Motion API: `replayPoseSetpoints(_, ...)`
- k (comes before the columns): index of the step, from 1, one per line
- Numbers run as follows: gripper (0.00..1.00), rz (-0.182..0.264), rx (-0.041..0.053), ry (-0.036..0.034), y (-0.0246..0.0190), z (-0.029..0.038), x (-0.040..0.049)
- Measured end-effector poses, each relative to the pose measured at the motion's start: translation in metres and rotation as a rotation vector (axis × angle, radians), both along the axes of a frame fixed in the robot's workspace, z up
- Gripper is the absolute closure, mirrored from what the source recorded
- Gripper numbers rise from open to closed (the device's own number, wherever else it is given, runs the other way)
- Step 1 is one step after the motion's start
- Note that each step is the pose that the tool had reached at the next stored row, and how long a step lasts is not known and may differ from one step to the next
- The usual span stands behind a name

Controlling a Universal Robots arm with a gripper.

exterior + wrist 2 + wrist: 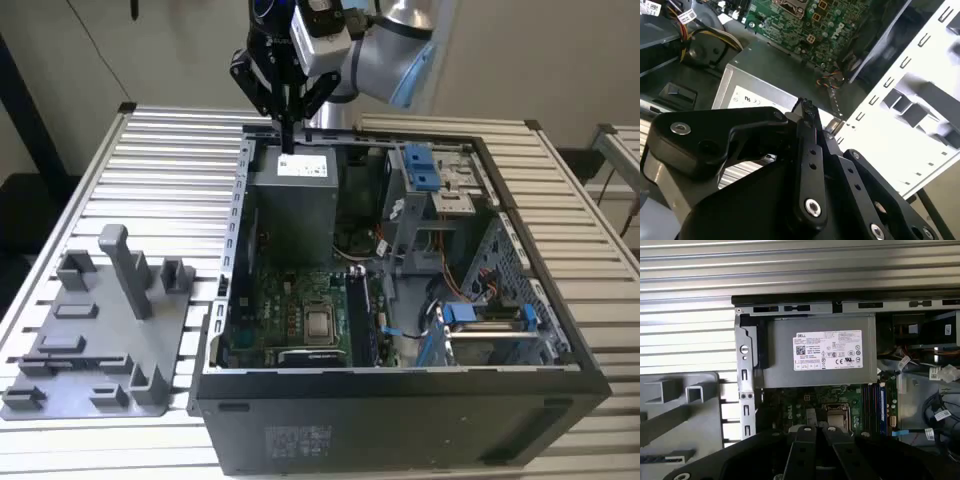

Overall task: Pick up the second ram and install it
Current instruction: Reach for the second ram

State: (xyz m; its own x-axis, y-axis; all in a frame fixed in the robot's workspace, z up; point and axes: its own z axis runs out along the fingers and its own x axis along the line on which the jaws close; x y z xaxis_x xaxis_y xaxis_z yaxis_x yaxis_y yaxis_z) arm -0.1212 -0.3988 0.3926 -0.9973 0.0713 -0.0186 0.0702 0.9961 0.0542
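Above the far rim of the open computer case [420, 410], directly over the grey power supply [300, 200], I see the hand [288, 138] pointing straight down. Its fingers [810, 150] are pressed together and nothing is visible between them.

1. Location of the part. I take the narrow dark strip in the long holder of the grey tray, left of the case, to be the second ram [373, 320]. This is a judgement.
2. Bearing from the hand. The strip lies down outside the case, on the tray, toward the exterior view's near side and its left.
3. Long axis. It runs roughly left to right in the exterior view.
4. Markings. The power supply carries a white label [827, 351] with a maker's mark, fine print and certification symbols; I do not transcribe it. White tags [940, 415] hang on the cables
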Motion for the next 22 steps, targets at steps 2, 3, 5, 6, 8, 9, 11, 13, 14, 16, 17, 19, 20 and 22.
replayPoseSetpoints(2,0.89,0.0,0.0004,0.0,0.0,0.0,0.0)
replayPoseSetpoints(3,0.89,0.0,0.0005,0.0,0.0,0.0,0.0)
replayPoseSetpoints(5,0.89,0.0,0.0009,0.0,0.0,0.0,0.0)
replayPoseSetpoints(6,0.89,0.0,0.001,0.0,0.0,0.0,0.0)
replayPoseSetpoints(8,0.89,0.0,0.0014,0.0,0.0,0.0,0.0)
replayPoseSetpoints(9,0.89,0.0,0.0016,0.0,0.0,0.0,0.0)
replayPoseSetpoints(11,0.89,0.0,0.002,0.0,0.0,0.0,0.0)
replayPoseSetpoints(13,0.89,0.0,0.0023,0.0,0.0,0.0,0.0)
replayPoseSetpoints(14,0.89,0.0,0.0025,-0.0001,0.0,0.0,-0.0002)
replayPoseSetpoints(16,0.89,0.0,0.0024,-0.0017,-0.0001,0.0001,-0.0041)
replayPoseSetpoints(17,0.89,0.0,0.0025,-0.0044,0.0,0.0,-0.0083)
replayPoseSetpoints(19,0.89,0.0,0.0024,-0.0118,0.0,0.0,-0.017)
replayPoseSetpoints(20,0.89,0.0,0.0024,-0.0157,0.0,0.0,-0.0211)
replayPoseSetpoints(22,0.89,0.0,0.0023,-0.0232,0.0,0.0,-0.0285)
